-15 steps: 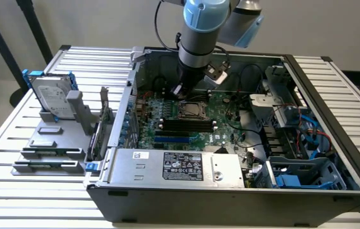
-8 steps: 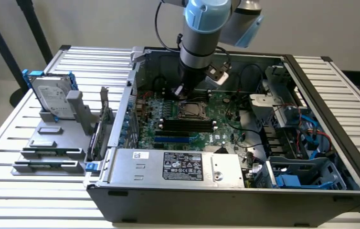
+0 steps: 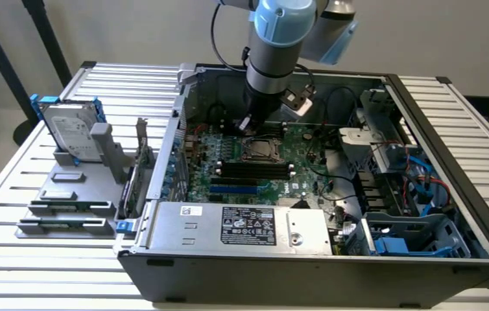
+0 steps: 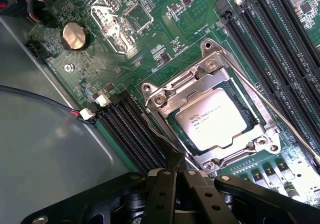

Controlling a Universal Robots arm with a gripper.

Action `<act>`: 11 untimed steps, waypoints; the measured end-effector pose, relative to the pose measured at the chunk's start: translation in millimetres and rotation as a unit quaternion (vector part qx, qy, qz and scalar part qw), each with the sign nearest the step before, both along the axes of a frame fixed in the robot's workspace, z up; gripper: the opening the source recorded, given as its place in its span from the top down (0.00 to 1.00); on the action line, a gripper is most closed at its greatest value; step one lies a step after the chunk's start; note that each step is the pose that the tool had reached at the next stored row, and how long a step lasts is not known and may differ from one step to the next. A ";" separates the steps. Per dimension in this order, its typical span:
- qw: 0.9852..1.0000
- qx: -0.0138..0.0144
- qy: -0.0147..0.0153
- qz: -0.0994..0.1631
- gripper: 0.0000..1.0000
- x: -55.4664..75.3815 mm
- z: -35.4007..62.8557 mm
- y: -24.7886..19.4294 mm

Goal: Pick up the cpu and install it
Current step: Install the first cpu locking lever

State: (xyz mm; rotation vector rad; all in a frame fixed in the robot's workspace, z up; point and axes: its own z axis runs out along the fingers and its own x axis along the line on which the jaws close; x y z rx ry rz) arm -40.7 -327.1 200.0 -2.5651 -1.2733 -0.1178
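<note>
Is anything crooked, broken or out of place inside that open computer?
Nothing stands out. The cpu lies flat and square in its socket on the green motherboard, under the metal frame. The gripper hangs just beside the socket, its fingers shut and holding nothing. No damage or loose parts show.

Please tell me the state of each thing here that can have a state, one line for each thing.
cpu: seated flat in its socket, silvery top showing.
socket frame: lying around the cpu.
gripper: shut, holding nothing, just beside the socket.
computer case: side open, motherboard exposed.
hard drive: standing upright in its blue bracket, outside the case.
</note>
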 end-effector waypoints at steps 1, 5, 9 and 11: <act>1.000 0.000 0.000 0.000 0.89 0.0 0.0 0.0; 1.000 0.000 0.000 0.000 0.89 0.1 0.0 0.0; 1.000 0.000 0.000 -0.002 0.89 0.2 -0.1 0.1; 1.000 0.000 0.000 -0.003 0.89 0.4 -0.1 0.4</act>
